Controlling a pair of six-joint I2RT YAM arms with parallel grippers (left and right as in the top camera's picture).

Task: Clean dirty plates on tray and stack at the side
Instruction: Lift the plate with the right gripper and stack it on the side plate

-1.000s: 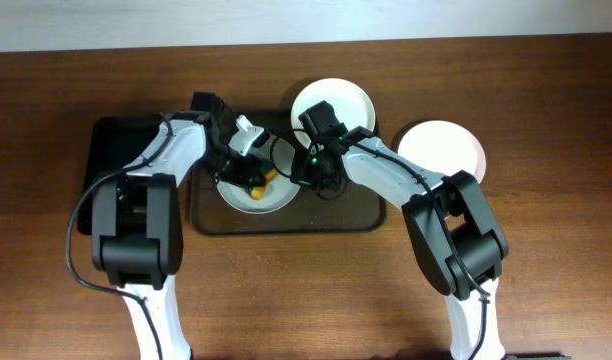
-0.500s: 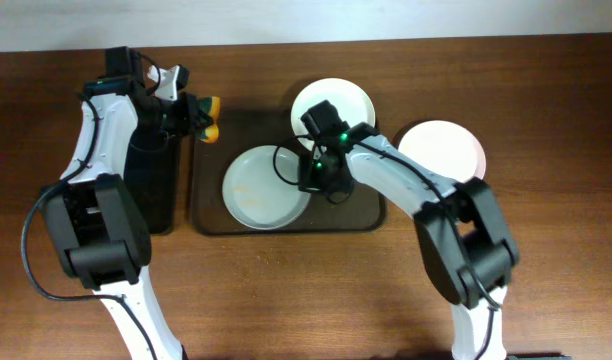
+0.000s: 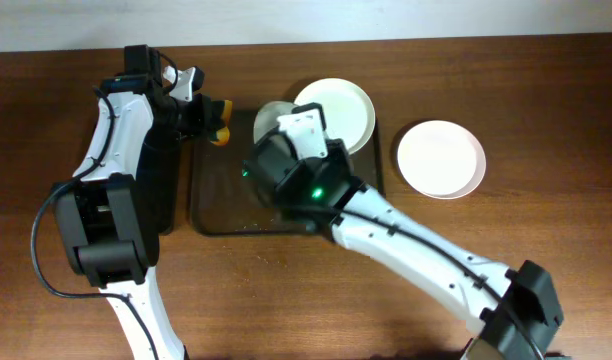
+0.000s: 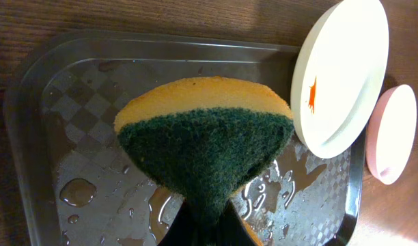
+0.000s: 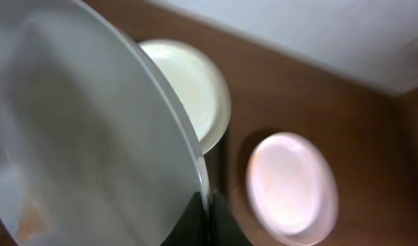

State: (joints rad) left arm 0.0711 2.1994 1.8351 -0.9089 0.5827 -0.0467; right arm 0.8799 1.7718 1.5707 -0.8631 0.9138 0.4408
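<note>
My left gripper is shut on a yellow and green sponge and holds it over the dark brown tray's back left corner. The tray's wet floor shows in the left wrist view. My right gripper is shut on the rim of a white plate and holds it tilted, high above the tray; overhead only its edge shows. A second plate with an orange smear sits at the tray's back right. A third plate lies on the table to the right.
A narrower black tray lies left of the brown tray, under my left arm. My raised right arm hides much of the brown tray from overhead. The wooden table's far edge runs just behind the plates.
My left gripper carried the sponge off the plate to the tray's back left corner. My right gripper has lifted that plate off the tray, tilted and high toward the camera.
</note>
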